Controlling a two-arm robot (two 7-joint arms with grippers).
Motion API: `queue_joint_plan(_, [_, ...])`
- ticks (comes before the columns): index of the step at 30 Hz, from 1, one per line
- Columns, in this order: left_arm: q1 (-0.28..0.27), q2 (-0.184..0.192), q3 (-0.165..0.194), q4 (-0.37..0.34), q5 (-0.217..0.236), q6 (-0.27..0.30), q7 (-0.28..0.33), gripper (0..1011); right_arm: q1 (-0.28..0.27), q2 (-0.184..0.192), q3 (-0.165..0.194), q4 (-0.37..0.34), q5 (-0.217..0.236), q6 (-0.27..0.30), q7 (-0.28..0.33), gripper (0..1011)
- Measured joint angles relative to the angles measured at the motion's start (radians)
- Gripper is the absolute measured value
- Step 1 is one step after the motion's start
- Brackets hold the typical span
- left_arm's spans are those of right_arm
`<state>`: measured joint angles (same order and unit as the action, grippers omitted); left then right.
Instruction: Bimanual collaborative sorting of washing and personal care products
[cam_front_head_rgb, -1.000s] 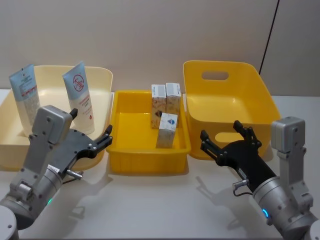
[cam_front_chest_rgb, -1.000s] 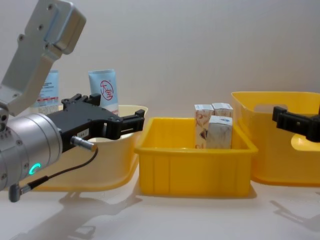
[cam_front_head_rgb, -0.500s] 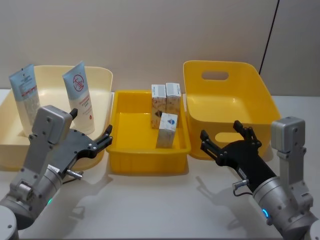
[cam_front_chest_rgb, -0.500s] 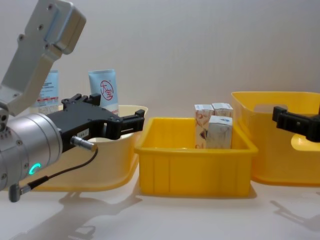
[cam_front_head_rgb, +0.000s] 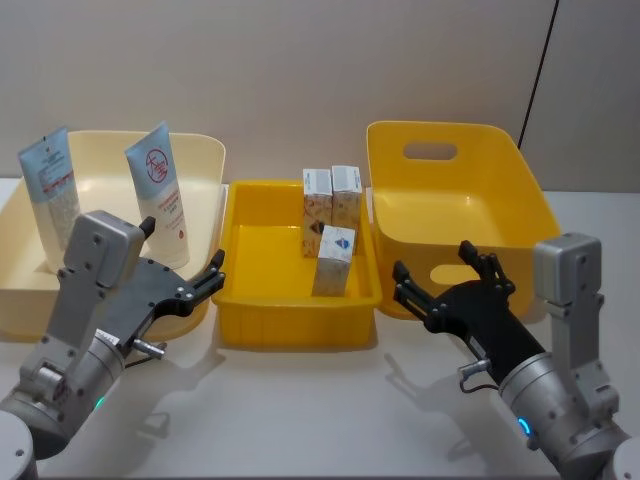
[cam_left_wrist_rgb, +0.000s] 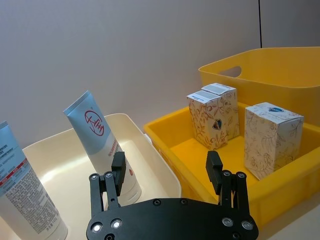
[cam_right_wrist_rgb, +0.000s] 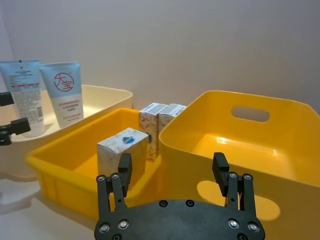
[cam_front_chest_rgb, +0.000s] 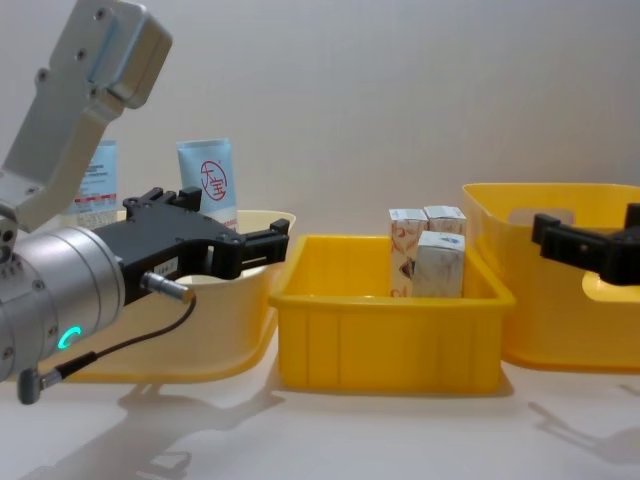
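Op 1: Right gripper was shifted slightly toward the yellow tray vs. the prior frame. Left gripper was found unchanged, low in front of the cream bin. Both were held wide open w/ nothing gripped.

Op 2: Product pos.?

Op 1: Circle-logo tube and second tube were stood leaning in the cream bin. Two rear cartons were set touching at the tray's back, and the front carton apart from them, nearer the robot.

Op 2: Step, and how was it to be done?

Op 1: Approach, as judged. Cartons were thin printed card w/ flat faces and sharp edges, so the jaws were to be squared to opposite faces and closed lightly, since denting was expected. Tubes were soft, glossy plastic, flattened to a crimped top, so a mid-body grip was advised to limit slip.
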<state>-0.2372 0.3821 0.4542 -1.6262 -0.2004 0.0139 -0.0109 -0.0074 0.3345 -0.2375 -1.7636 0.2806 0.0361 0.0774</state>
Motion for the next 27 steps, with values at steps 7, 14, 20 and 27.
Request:
queue_joint_plan(7, [0.0, 0.0, 0.0, 0.0, 0.0, 0.0, 0.0, 1001, -0.001, 0.003, -0.017, -0.019, 0.006, 0.036, 0.032, 1001])
queue_joint_plan(14, [0.0, 0.0, 0.0, 0.0, 0.0, 0.0, 0.0, 1001, -0.025, 0.018, -0.027, -0.071, 0.037, 0.104, 0.073, 1001])
queue_joint_plan(20, [0.0, 0.0, 0.0, 0.0, 0.0, 0.0, 0.0, 1001, -0.047, 0.023, -0.034, -0.109, 0.056, 0.159, 0.09, 1001])
queue_joint_plan(27, [0.0, 0.0, 0.0, 0.0, 0.0, 0.0, 0.0, 1002, -0.063, -0.006, -0.048, -0.135, 0.052, 0.205, 0.059, 1001])
